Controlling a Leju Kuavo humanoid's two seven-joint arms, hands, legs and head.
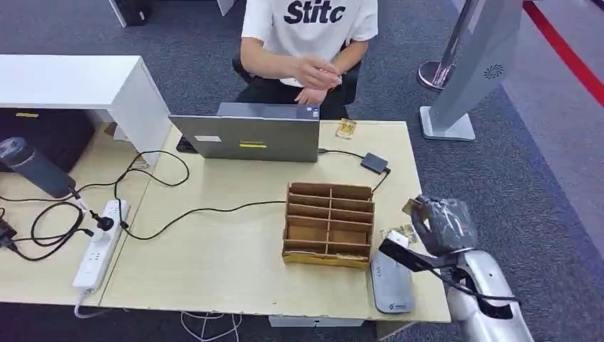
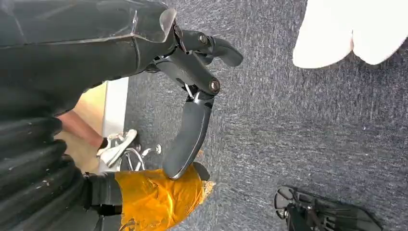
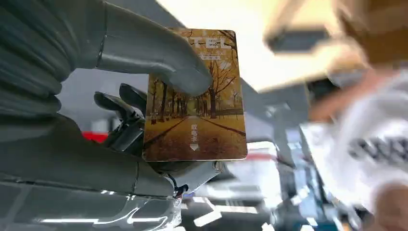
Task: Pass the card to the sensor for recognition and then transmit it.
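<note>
A card (image 3: 197, 96) printed with an autumn tree avenue is pinched between the thumb and the darker fingers of my right hand (image 3: 120, 110). In the head view that hand (image 1: 441, 224) hovers above the table's right edge, and a tan corner of the card (image 1: 410, 206) sticks out of it. A small black box (image 1: 374, 162) wired to the laptop (image 1: 249, 135) lies on the table beyond the hand. A flat grey device (image 1: 390, 285) lies just below and left of the hand. My left hand (image 2: 192, 120) hangs over carpet, fingers apart, holding nothing.
A wooden divided card box (image 1: 329, 224) stands mid-table, with a loose card (image 1: 397, 234) beside it. A person in a white T-shirt (image 1: 310, 28) sits behind the laptop. A power strip (image 1: 100, 242) and cables lie at the left. A grey kiosk stand (image 1: 463, 71) stands at the right.
</note>
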